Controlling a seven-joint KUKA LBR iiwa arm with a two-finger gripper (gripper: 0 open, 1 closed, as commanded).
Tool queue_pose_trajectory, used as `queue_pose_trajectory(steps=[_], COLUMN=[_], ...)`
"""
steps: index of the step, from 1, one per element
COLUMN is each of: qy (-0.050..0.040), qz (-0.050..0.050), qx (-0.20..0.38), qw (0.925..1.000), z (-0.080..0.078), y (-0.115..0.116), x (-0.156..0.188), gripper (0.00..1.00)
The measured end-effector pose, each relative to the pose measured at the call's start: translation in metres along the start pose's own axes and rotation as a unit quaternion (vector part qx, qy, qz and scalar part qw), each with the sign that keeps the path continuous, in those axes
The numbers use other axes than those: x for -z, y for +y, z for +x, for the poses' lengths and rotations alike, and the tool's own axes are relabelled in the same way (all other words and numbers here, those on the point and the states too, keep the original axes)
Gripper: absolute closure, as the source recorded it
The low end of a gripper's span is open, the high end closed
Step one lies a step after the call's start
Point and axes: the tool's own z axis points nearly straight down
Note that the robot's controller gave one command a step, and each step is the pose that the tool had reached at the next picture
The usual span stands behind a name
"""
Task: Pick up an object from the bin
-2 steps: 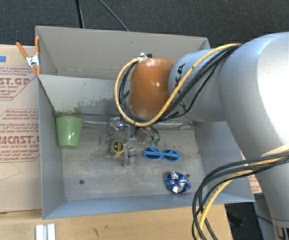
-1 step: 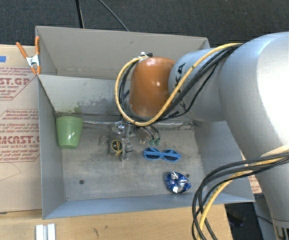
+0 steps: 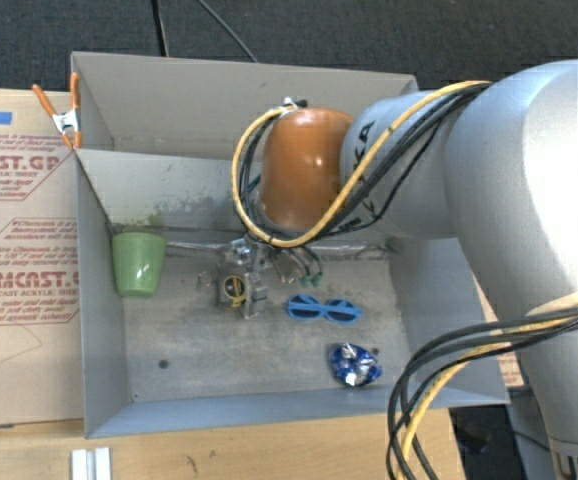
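Hanging low over the middle of the bin (image 3: 169, 360) were the jaws, open or closed could not be told | blue glasses-shaped toy (image 3: 324, 310) lay just right of them | green cup (image 3: 137, 261) lay at left wall | blue-white crumpled wrapper (image 3: 354, 365) lay near right

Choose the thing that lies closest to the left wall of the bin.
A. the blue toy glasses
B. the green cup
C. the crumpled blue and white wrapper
B: the green cup rests right beside the left wall of the bin, while the blue toy glasses and the crumpled blue and white wrapper lie in the right half of the floor.
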Motion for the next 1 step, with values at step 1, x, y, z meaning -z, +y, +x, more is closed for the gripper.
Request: queue_pose_trajectory(steps=[1], qy=[-0.0035], qz=[0.001], qx=[0.000], qw=[1.0000], z=[-0.0027], y=[0.0005], x=[0.0913], gripper=[1.00])
